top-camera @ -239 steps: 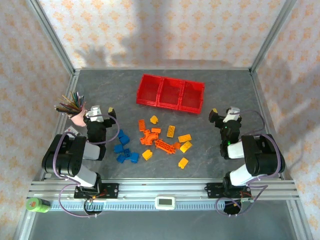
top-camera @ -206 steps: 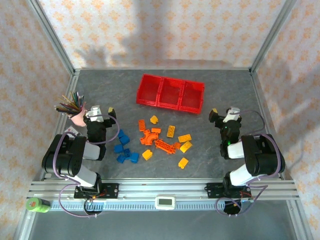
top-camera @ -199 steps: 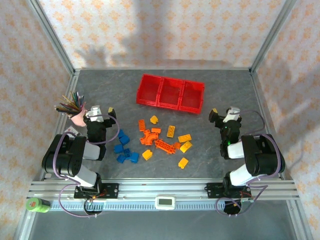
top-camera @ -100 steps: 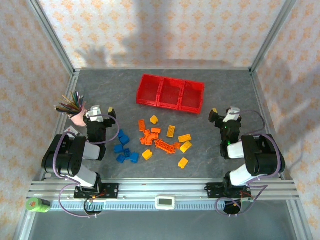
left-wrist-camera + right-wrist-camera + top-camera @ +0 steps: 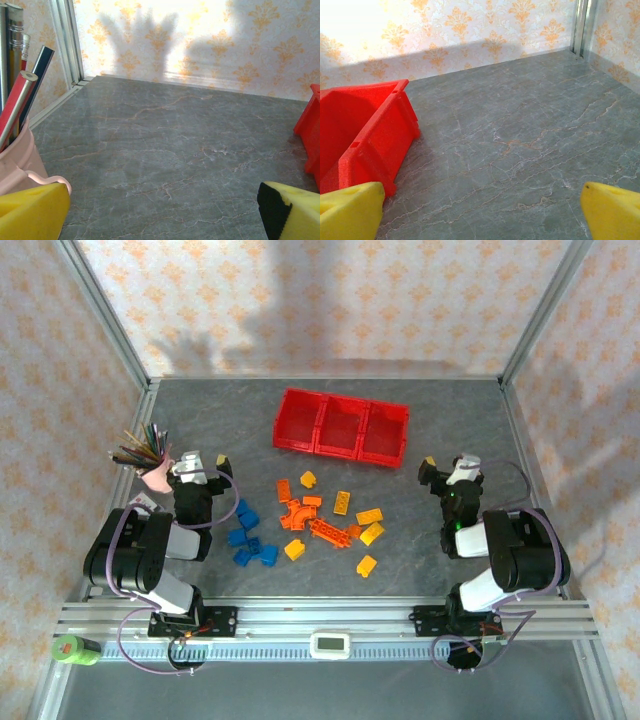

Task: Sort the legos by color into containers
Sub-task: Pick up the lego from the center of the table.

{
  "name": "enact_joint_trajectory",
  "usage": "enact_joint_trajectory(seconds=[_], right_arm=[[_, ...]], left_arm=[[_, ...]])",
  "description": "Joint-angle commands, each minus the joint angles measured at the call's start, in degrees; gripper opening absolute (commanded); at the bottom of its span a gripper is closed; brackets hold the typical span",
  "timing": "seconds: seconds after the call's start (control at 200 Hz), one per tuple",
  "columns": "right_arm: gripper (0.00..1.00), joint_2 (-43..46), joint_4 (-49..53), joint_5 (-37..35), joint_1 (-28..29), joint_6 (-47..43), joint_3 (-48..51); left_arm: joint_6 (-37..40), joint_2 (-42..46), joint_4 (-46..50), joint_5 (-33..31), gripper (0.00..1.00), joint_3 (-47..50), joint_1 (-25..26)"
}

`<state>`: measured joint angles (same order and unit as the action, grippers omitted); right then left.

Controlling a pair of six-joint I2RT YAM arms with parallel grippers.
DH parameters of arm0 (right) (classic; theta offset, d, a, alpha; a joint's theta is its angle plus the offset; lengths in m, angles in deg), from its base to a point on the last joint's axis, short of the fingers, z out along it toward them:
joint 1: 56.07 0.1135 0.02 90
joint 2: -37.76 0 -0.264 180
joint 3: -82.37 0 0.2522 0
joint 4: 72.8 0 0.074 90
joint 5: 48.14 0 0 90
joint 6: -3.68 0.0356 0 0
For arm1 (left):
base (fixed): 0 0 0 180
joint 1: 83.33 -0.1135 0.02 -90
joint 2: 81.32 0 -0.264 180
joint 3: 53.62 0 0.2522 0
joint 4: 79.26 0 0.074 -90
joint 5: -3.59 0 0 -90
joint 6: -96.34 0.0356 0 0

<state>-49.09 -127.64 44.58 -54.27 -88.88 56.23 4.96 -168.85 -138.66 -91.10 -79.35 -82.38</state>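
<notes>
In the left wrist view the pencil cup (image 5: 15,165) and its pencils (image 5: 20,95) ran off the left edge. The containers (image 5: 311,130) were a red sliver at the right edge. The left gripper (image 5: 162,215) showed just the corners of its fingers (image 5: 31,212), cut by the bottom edge. The right wrist view likewise cropped the containers at its left edge and the right gripper (image 5: 482,215) to two yellow corners. From above, the legos (image 5: 310,525) were too small to tell their studs.
</notes>
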Motion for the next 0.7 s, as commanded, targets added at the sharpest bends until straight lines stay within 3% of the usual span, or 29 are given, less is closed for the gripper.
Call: enact_joint_trajectory(seconds=[0.0, 0.34, 0.47, 0.696], right_arm=[[1.0, -0.2, -1.7, -1.5, -0.3, 0.3, -1.1], [1.0, -0.1, -2.1, -1.5, -0.3, 0.4, -0.7], [1.0, 3.1, -1.3, 1.6, -0.3, -0.9, 0.1], [1.0, 14.2, 14.1, -0.4, -0.4, 1.7, -4.0]], left_arm=[[0.4, -0.5, -2.5, 0.2, 1.0, -0.3, -0.5], [0.0, 0.5, -4.5, -0.6, 1.0, 1.1, -0.5], [-0.3, 4.2, -4.4, -1.6, 0.99, 2.8, -0.5], [-0.9, 14.5, 4.0, -1.8, 0.99, 3.2, -0.5]])
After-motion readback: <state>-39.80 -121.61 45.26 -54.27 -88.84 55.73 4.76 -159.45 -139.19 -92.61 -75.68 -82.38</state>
